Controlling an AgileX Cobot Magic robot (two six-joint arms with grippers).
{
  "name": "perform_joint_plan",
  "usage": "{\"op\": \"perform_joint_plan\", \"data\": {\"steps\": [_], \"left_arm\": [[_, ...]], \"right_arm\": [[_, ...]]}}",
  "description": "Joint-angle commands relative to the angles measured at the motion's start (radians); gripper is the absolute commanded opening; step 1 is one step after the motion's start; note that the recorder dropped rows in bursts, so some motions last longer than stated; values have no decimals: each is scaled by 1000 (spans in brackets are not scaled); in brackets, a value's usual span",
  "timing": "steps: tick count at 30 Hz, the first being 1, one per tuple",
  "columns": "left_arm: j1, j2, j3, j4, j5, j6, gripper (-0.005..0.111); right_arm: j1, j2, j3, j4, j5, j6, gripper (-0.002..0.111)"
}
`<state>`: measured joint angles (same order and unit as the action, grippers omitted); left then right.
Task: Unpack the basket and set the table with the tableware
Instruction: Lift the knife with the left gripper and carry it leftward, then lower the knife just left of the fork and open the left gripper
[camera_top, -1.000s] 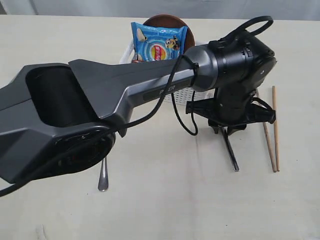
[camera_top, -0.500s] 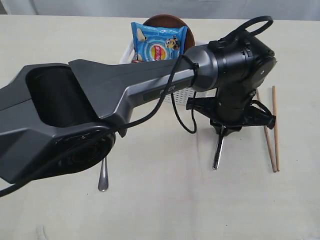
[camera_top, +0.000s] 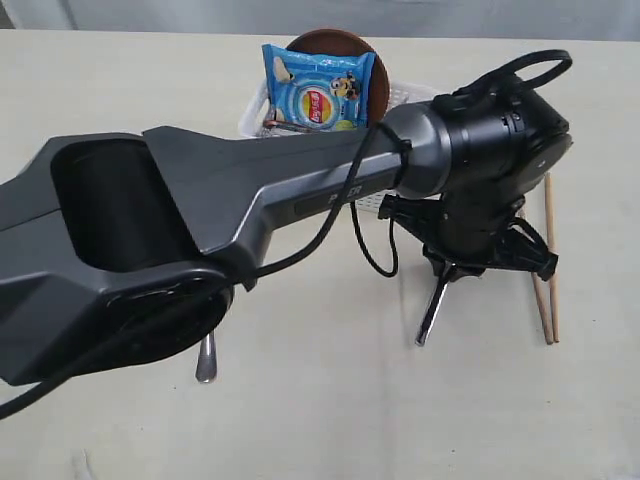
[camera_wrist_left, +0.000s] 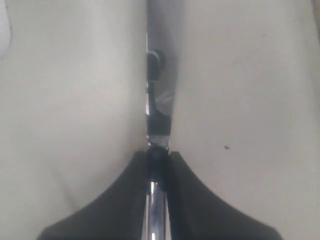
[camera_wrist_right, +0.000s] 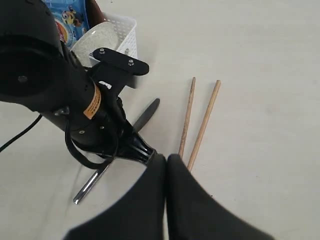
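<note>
Pale beige table (camera_top: 300, 420) filled the view. The left gripper (camera_top: 447, 272) had its jaws clamped on the knife (camera_top: 430, 312), which hung tilted with its lower end close to the tabletop, near the two chopsticks (camera_top: 550, 250). The right gripper (camera_wrist_right: 166, 162) hovered with its jaws pressed together on nothing. Toward the table's far edge sat the basket (camera_top: 412, 93), with the snack bag (camera_top: 318, 85) and brown plate (camera_top: 325, 42) inside.

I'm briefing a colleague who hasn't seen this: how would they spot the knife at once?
From the white basket, follow the dark left arm to its tool. The steel knife slants down from that tool toward the table, beside two wooden chopsticks; unlike them it is shiny metal and gripped, not lying free.
</note>
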<state>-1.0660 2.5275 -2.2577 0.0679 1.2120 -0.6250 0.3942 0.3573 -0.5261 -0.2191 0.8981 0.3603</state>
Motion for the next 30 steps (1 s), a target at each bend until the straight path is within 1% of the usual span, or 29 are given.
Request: {"op": "perform_joint_plan", "data": {"steps": [1, 6, 11, 19, 26, 30], "left_arm": [[-13, -53, 5, 6, 9, 19, 0], [-13, -89, 7, 6, 9, 44, 0], [-13, -127, 74, 6, 9, 42, 0], [-13, -220, 297, 21, 9, 42, 0], [-13, -329, 444, 66, 9, 30, 0], [-11, -391, 552, 78, 9, 21, 0]], "right_arm": [[5, -5, 4, 0, -11, -8, 0], [5, -5, 4, 0, -11, -10, 0], [5, -5, 4, 0, -11, -17, 0], [5, -5, 4, 0, -11, -17, 0], [5, -5, 4, 0, -11, -20, 0], [5, -5, 4, 0, -11, -20, 0]]}}
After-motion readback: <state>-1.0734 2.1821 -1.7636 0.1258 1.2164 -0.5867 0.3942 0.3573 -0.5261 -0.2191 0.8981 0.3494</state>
